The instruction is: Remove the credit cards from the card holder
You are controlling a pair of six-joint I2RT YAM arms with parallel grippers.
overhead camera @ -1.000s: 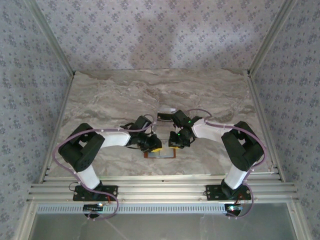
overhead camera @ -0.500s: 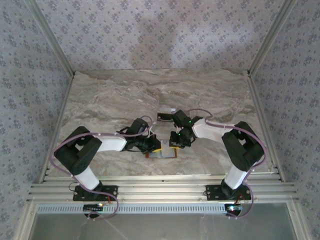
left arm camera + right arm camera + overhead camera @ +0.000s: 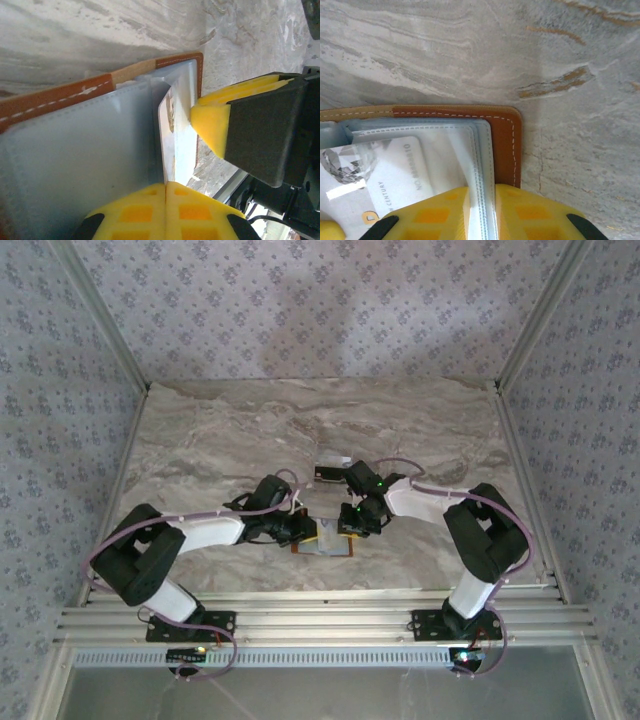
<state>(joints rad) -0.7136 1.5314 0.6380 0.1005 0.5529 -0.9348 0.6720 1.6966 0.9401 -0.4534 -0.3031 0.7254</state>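
Closed since the earlier frame, the left gripper (image 3: 166, 187) is held with fingers pressed together at the edge of the pale credit card (image 3: 174, 125), while the card holder (image 3: 325, 546), at lower centre of the top view, is pinched by its sleeve in the right gripper (image 3: 481, 192), so the card could be lost from so thin a hold and left inside.

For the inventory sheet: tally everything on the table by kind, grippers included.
card holder: 1
pale credit card, in its pocket: 1
small dark item beyond the holder, too small to identify: 1
grippers: 2, left gripper and right gripper
Total: 5
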